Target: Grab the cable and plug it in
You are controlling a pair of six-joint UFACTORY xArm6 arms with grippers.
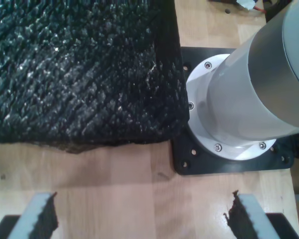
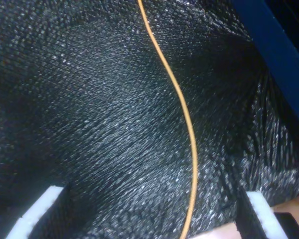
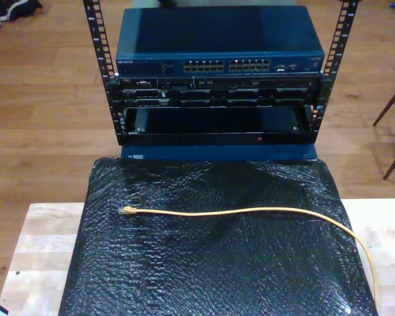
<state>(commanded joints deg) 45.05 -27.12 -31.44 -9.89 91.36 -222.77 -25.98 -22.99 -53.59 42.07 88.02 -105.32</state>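
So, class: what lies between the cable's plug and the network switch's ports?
In the exterior view, bare black bubble-wrap mat separates the plug from the rack; the network switch sits on top of the rack, ports facing forward.

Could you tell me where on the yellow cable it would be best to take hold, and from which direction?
I would grip the cable just behind its clear plug, coming straight down from above. It lies flat on the black mat, with the plug end free toward the exterior view's left, so a hold near the tip probably steers the plug best. Close the jaws across the cable's line.
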